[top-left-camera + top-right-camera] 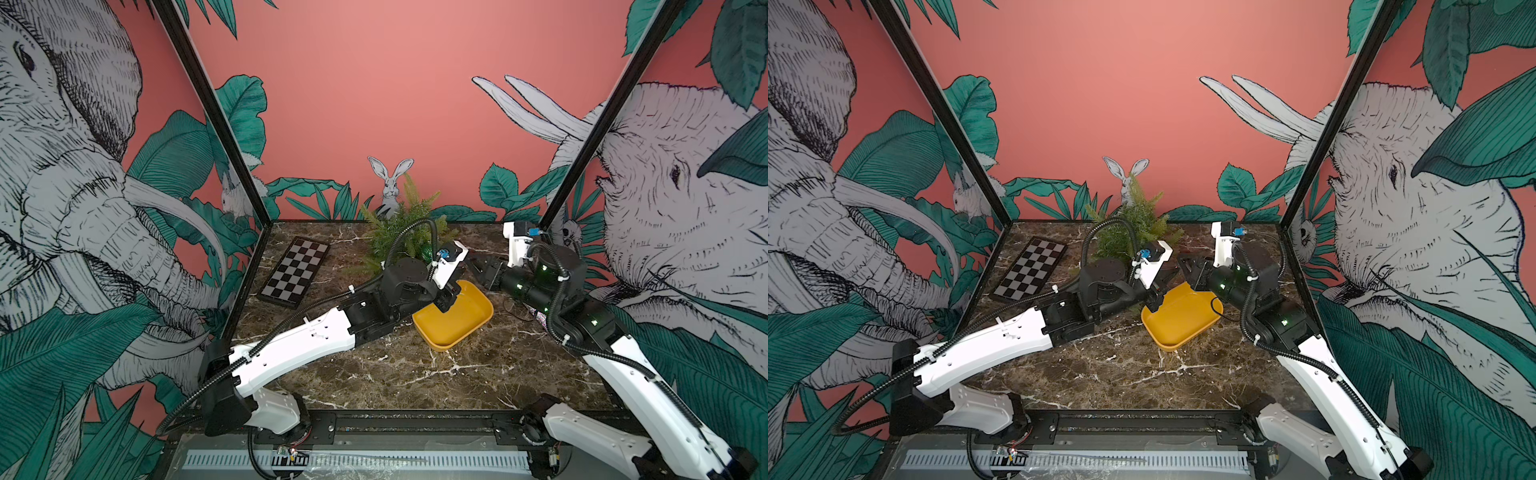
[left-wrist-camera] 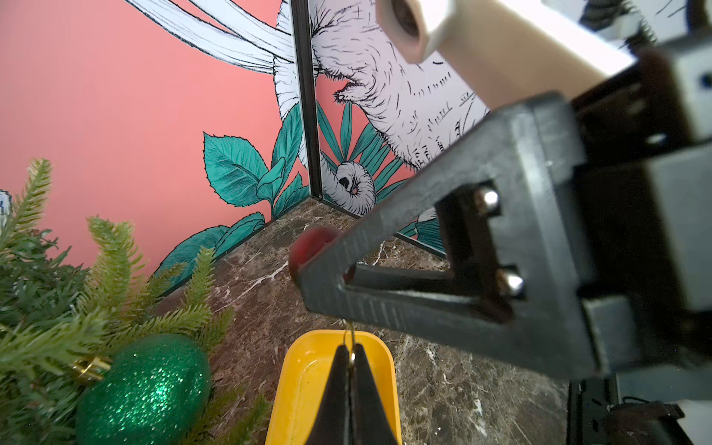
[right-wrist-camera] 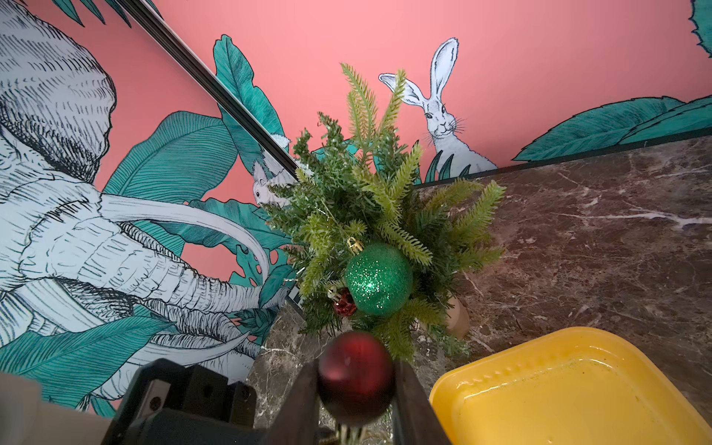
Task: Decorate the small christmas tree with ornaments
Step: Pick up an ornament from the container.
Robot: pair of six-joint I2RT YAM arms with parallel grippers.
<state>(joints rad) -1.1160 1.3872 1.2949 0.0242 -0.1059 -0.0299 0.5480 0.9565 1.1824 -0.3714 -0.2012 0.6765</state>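
The small christmas tree stands at the back of the table. Hanging on it are two ornaments, a glittery green ball and a small dark red ball. My right gripper is shut on a second dark red ball, held in front of the tree and above the table. In the left wrist view that ball peeks out behind the right gripper's fingers. Its thin wire hook runs to my left gripper, which is shut on it over the yellow tray.
The yellow tray lies mid-table, with nothing in the part that shows. A folded chessboard lies at the back left. Both grippers meet just in front of the tree, well away from the side walls.
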